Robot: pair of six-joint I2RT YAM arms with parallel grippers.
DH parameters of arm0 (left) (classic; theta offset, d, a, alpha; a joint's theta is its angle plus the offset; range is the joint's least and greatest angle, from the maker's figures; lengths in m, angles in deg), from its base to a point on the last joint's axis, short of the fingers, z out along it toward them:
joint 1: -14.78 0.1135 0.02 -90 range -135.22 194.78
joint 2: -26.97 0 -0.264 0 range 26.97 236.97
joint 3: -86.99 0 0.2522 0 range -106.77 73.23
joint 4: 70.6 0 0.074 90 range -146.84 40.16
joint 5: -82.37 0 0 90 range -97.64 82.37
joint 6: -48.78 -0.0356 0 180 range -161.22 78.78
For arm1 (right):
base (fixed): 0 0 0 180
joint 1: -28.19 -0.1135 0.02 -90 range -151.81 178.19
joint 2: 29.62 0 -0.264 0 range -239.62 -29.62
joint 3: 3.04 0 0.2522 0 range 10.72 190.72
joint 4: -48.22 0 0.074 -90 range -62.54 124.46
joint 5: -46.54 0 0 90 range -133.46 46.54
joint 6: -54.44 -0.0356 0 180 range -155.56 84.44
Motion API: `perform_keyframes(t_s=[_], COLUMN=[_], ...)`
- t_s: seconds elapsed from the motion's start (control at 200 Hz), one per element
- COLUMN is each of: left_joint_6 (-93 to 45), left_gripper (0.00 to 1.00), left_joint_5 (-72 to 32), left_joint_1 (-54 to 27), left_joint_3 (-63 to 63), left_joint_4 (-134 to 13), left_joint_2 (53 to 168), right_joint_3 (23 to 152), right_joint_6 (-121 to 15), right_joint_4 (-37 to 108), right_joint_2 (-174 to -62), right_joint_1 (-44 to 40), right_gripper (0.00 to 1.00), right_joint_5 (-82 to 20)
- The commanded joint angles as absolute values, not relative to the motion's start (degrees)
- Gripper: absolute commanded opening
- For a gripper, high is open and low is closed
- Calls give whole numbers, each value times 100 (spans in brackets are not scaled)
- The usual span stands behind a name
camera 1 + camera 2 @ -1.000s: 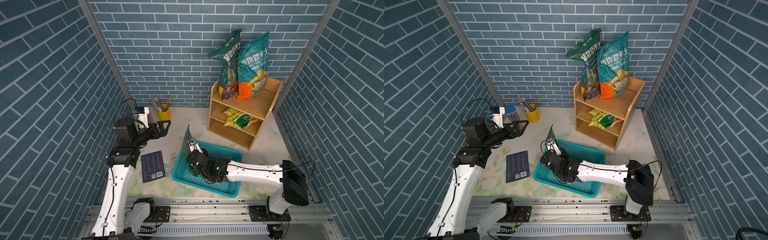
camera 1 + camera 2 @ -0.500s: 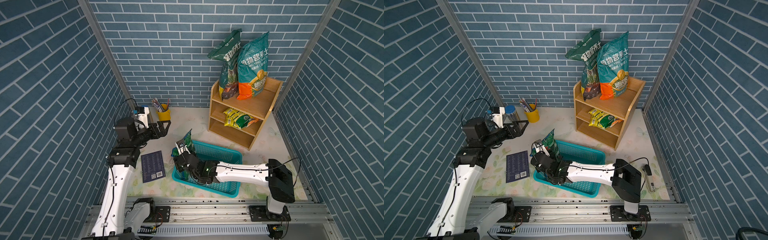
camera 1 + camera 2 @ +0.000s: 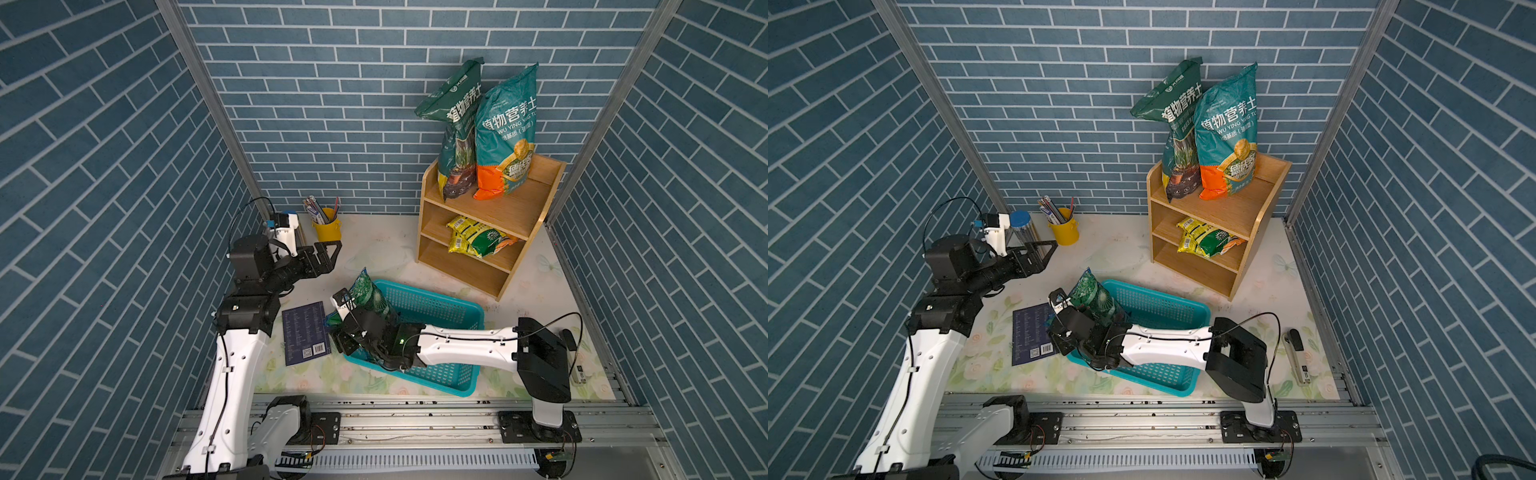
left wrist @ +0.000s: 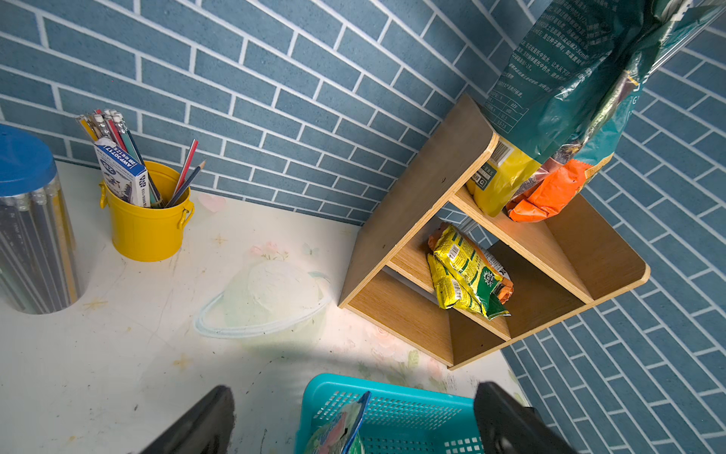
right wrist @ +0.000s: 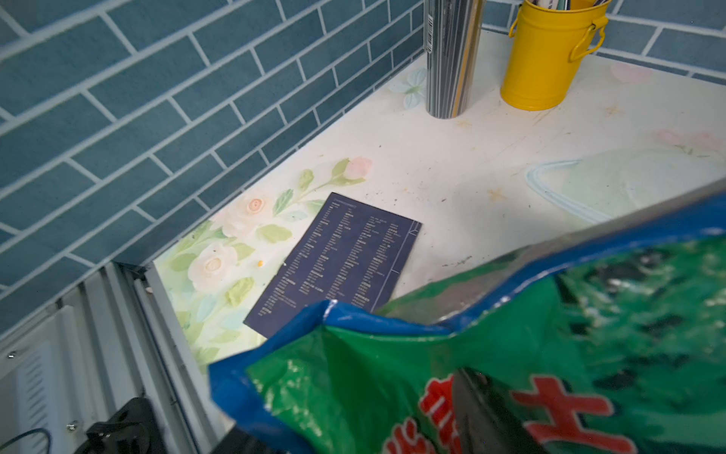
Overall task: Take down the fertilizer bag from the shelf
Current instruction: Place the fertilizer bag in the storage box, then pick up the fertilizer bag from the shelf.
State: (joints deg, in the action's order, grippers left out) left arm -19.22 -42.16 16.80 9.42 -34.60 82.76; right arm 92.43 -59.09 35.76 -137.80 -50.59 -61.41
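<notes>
Right claw [image 3: 343, 332], fertilizer bag [image 3: 368, 293], wrist-view red lettering [image 5: 561, 408]

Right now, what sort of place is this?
Probably a staged robot test booth, not a real shop: brick-print wall panels, two robot arms on a metal rail, and a wooden shelf holding soil bags.

The fertilizer bag [image 3: 368, 293], glossy green with a blue edge and red lettering, is off the shelf [image 3: 509, 210] and stands tilted at the end of the turquoise basket [image 3: 436, 307] farthest from the shelf, one corner pointing up and its lower part hidden. The shelf is light-brown wood with three open tiers and stands upright on the table [image 3: 386, 245] by the back wall, well apart from that bag. Two tall bags [image 3: 505, 137] stand on its top tier and yellow packets [image 3: 478, 241] lie on the middle one
</notes>
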Motion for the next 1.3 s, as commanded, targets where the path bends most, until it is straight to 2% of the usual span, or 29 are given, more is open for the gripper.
perform_keyframes(t_s=[0.0,0.2,0.275,0.345,0.4,0.555,0.61,0.725,0.835,0.975,1.015,1.045,1.085,1.175,1.295], left_joint_6=[-2008,-2003,-2003,-2011,-2029,-2029,-2018,-2003,-2003,-1974,-1977,-1968,-1970,-1986,-1985], left_gripper=[100,100,100,100,100,100,100,100,100,100,100,100,100,100,100], left_joint_5=[-4204,-4191,-4194,-4186,-4178,-4174,-4182,-4190,-4180,-4231,-4256,-4272,-4287,-4252,-4244], left_joint_1=[1702,1707,1704,1706,1706,1706,1706,1707,1707,1702,1707,1701,1711,1711,1731], left_joint_3=[1031,1036,1034,1036,1026,1031,1040,1056,1056,1084,1091,1100,1100,1099,1110], left_joint_4=[-3438,-3442,-3441,-3427,-3409,-3423,-3432,-3440,-3434,-3478,-3486,-3500,-3500,-3473,-3482], left_joint_2=[8232,8233,8238,8245,8247,8232,8229,8236,8227,8229,8231,8226,8237,8242,8242], right_joint_3=[9107,8967,8967,9170,9463,10704,10922,11310,12569,16555,17155,17021,16230,14354,14813], right_joint_6=[-5404,-4943,-4624,-4297,-3952,-2677,-2452,-2833,-3586,-3973,-4021,-4115,-4212,-4042,-4074], right_joint_4=[3730,3462,3541,3594,3625,3563,3621,3153,1445,-1682,-2098,-2114,-1837,-603,-902], right_joint_2=[-13016,-11858,-11376,-11063,-11001,-11398,-11460,-11395,-11708,-13332,-13555,-13459,-13075,-12141,-12442], right_joint_1=[-5160,-5161,-5162,-5153,-5123,-4918,-4763,-4255,-3561,-2660,-2498,-2401,-2255,-1842,-1332], right_gripper=[76,80,86,94,99,99,99,99,100,99,100,100,100,100,100], right_joint_5=[-6315,-7083,-7443,-8182,-8891,-10665,-10987,-10635,-9749,-9182,-9190,-9228,-9168,-8255,-7890])
